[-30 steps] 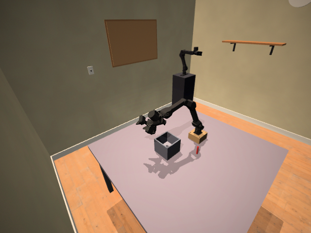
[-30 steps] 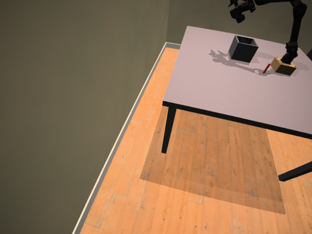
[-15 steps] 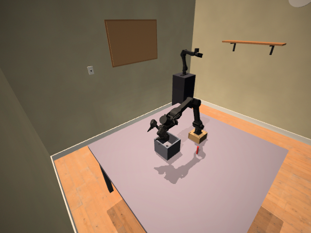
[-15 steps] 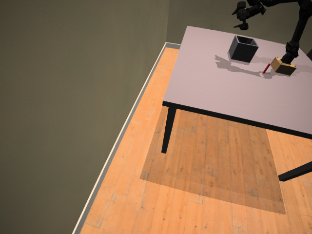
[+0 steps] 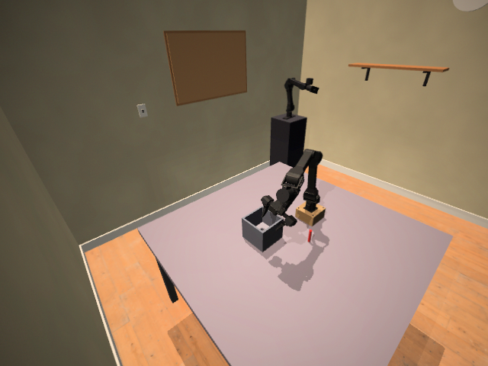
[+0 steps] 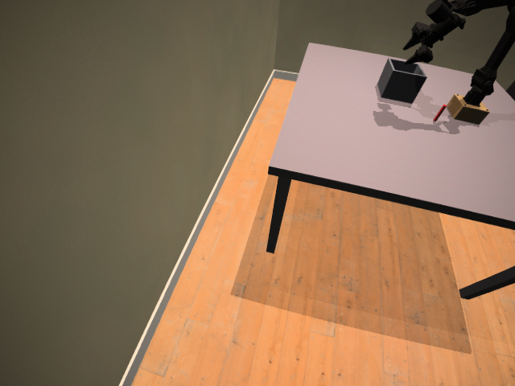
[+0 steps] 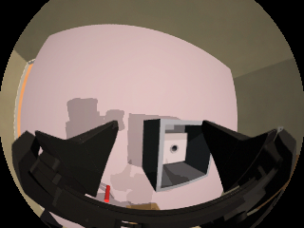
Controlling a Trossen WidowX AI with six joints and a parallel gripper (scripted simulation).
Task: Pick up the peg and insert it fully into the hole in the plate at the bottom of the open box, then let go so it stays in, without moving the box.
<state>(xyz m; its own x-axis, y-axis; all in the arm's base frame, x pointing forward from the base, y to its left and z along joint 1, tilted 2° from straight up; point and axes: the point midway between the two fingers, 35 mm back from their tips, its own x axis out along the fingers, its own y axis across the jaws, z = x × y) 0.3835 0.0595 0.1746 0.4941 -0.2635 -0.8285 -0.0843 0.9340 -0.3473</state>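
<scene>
The hand [image 5: 277, 220] [image 6: 405, 56] [image 7: 161, 124] was released and wide above the box [image 5: 262, 238] [image 6: 401, 84] [image 7: 161, 157]; sinking there, a finger could have clipped the rim and shoved it. The box held only its holed plate [image 5: 263, 226] [image 7: 174, 159], while the peg [image 5: 309, 235] [image 6: 439, 112] [image 7: 107, 194] lay on the counter [image 5: 315, 315] [image 6: 353, 153] [image 7: 142, 71] near the arm's base [image 5: 311, 217] [image 6: 468, 114] [image 7: 142, 207].

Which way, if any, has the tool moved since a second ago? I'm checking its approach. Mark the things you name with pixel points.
Yes: the tool [image 5: 279, 218] [image 6: 409, 56] [image 7: 161, 124] has moved down toward the box [image 5: 262, 236] [image 6: 401, 84] [image 7: 161, 157].
</scene>
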